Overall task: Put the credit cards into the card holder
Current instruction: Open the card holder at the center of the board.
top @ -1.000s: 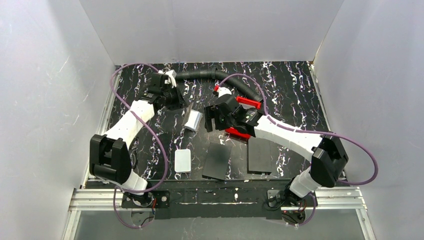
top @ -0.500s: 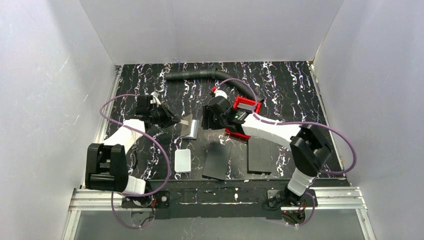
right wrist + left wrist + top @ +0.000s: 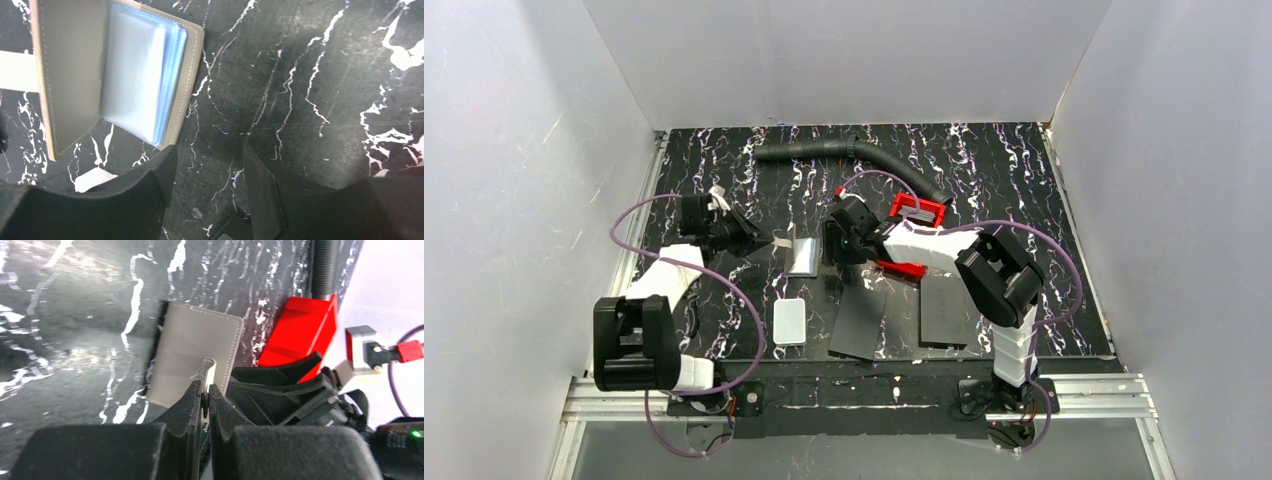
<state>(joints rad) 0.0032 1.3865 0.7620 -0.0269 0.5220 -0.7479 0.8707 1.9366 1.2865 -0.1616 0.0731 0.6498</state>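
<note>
The card holder (image 3: 803, 256) lies open on the black marbled table, grey-brown cover up in the left wrist view (image 3: 192, 352). Its silver-blue inner sleeves (image 3: 134, 75) show in the right wrist view. My left gripper (image 3: 206, 390) is shut on the holder's small pale clasp tab (image 3: 780, 241), just left of the holder (image 3: 759, 240). My right gripper (image 3: 209, 172) hovers open over bare table right of the holder's edge, nothing between its fingers (image 3: 834, 246). The credit cards are hidden in all views.
A red plastic tray (image 3: 916, 210) sits behind my right arm, also in the left wrist view (image 3: 300, 330). Two flat black panels (image 3: 859, 322) (image 3: 944, 310) and a white rounded box (image 3: 790, 321) lie near the front. A black corrugated hose (image 3: 854, 152) runs along the back.
My left gripper has come down and back to the left, still shut on the clasp tab, laying the holder flatter. My right gripper has shifted left toward the holder and its jaws have narrowed.
</note>
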